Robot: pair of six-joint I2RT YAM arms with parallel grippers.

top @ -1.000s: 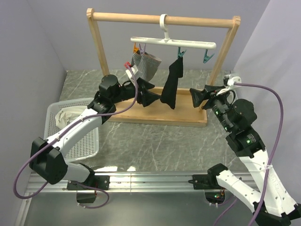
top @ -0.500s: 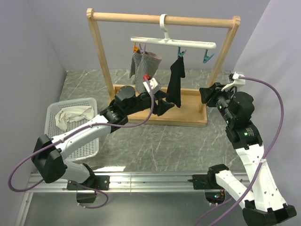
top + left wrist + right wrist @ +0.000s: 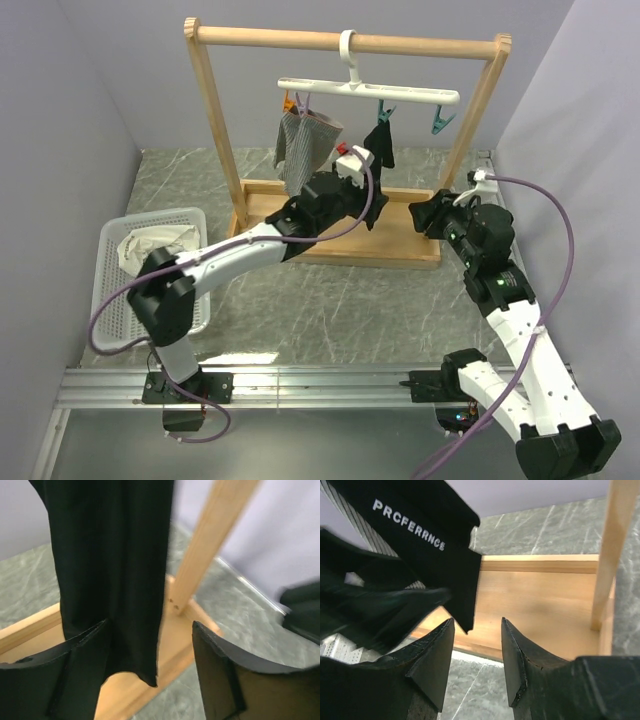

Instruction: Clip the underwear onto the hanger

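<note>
The black underwear (image 3: pixel 379 146) hangs by one corner from a teal clip (image 3: pixel 384 112) of the white hanger (image 3: pixel 368 90) on the wooden rack. My left gripper (image 3: pixel 362 205) is at its lower part and hides it in the top view. In the left wrist view the underwear (image 3: pixel 110 570) hangs between the open jaws of that gripper (image 3: pixel 150 624), close to the left finger (image 3: pixel 75 670). My right gripper (image 3: pixel 428 213) stands open just right of it. In the right wrist view the underwear's lettered band (image 3: pixel 420 535) ends beside that gripper (image 3: pixel 477 620).
A grey striped garment (image 3: pixel 305 145) hangs from the orange clip (image 3: pixel 290 102). A free teal clip (image 3: pixel 441 122) hangs at the hanger's right end. The rack's wooden base (image 3: pixel 400 245) and right post (image 3: pixel 470 120) are close by. A white basket (image 3: pixel 150 295) holds a cream cloth (image 3: pixel 150 245).
My left arm has swung right and forward, from beside the grey garment to the underwear's lower part. My right gripper's jaws have narrowed, and the arm shifted slightly near the rack's right post.
</note>
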